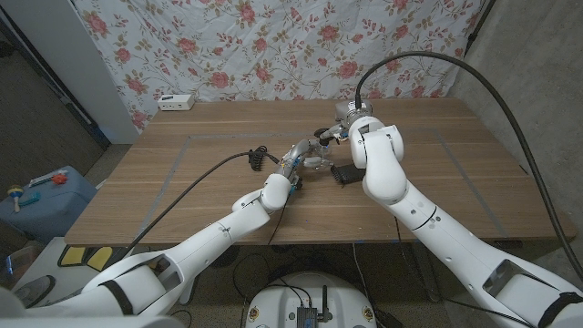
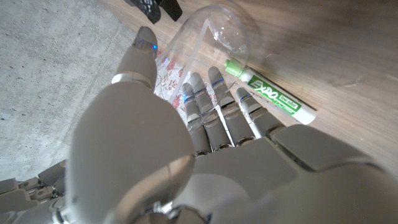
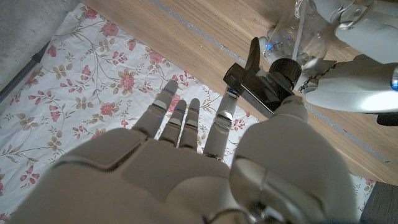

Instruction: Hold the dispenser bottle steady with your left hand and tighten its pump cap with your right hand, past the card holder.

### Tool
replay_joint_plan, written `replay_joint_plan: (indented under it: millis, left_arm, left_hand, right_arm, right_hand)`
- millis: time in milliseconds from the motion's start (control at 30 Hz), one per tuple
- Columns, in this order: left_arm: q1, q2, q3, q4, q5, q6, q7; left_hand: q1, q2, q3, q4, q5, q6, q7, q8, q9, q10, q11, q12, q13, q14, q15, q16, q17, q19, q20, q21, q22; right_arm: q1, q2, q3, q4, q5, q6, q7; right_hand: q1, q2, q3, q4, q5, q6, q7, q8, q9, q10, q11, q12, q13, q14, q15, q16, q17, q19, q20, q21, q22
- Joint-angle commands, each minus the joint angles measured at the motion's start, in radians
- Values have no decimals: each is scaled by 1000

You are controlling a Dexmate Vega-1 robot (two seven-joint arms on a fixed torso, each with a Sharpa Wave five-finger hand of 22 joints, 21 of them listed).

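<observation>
Left hand (image 2: pixel 205 155) grips the upright dispenser bottle (image 2: pixel 205 50); right hand (image 3: pixel 205 162) hovers spread.

I counted one clear dispenser bottle (image 2: pixel 211 43), one green marker (image 2: pixel 270 93) and one black card holder (image 1: pixel 346 173). One white box (image 1: pixel 177 102) sat far left.

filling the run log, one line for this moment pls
left hand: holds bottle | right hand: open, at pump cap | marker beside bottle | card holder nearby

The head camera looks down from high up over the whole table (image 1: pixel 182 173). Each wrist camera sits very close behind its own hand (pictures turned), and both see the clear bottle (image 2: pixel 211 37).
</observation>
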Motion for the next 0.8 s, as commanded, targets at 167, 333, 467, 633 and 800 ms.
replay_joint_plan:
  millis: [167, 333, 467, 633, 800]
  left_arm:
    - [-4, -2, 2, 5, -2, -3, 0]
    - [-4, -1, 2, 5, -3, -5, -1]
    - [-5, 0, 2, 4, -2, -5, -3]
    - [-3, 1, 1, 1, -4, -4, -3]
    - [-2, 2, 0, -1, -5, -3, -3]
  left_hand:
    - [-183, 183, 137, 142, 1, 167, -17, 3, 1, 4, -1, 3, 4, 9, -50, -1, -1, -1, -34, 4, 3]
    - [-184, 184, 138, 141, 1, 165, -18, 2, 1, 4, 2, 3, 4, 9, -49, -1, -1, -2, -34, 3, 3]
    - [-184, 183, 139, 140, 1, 166, -18, 3, 1, 4, 1, 3, 5, 9, -49, -1, -1, -1, -35, 4, 3]
    - [-185, 184, 140, 140, 1, 166, -20, 3, 1, 4, 1, 3, 5, 10, -50, -1, -1, -1, -35, 4, 3]
    - [-186, 185, 142, 139, 2, 166, -17, 4, 1, 3, 4, 3, 5, 9, -51, -1, -1, -2, -33, 4, 3]
  right_arm:
    - [-21, 34, 0, 40, -56, -13, -59]
    - [-23, 43, -4, 56, -77, -15, -71]
    - [-23, 50, -6, 68, -98, -18, -78]
    - [-26, 63, -4, 82, -117, -27, -87]
    - [-29, 74, 0, 87, -121, -34, -95]
  right_hand:
    - [8, 16, -3, -7, 2, 97, -1, 27, -1, 56, -9, 11, 1, 52, -14, 13, 2, 40, -9, 8, 2]
    - [11, 19, -2, -10, 1, 133, 0, 35, -2, 74, -10, 11, 1, 64, -20, 13, 3, 51, -11, 8, 3]
    - [12, 20, -2, -11, 0, 158, 0, 41, -3, 90, -14, 13, 0, 77, -26, 15, 3, 60, -15, 8, 3]
    - [16, 24, 0, -14, -3, 201, -1, 52, -5, 111, -23, 13, 0, 100, -34, 18, 4, 76, -19, 8, 3]
    - [17, 28, 1, -16, -6, 256, -3, 67, -6, 140, -15, 15, 0, 119, -40, 20, 5, 91, -22, 9, 3]
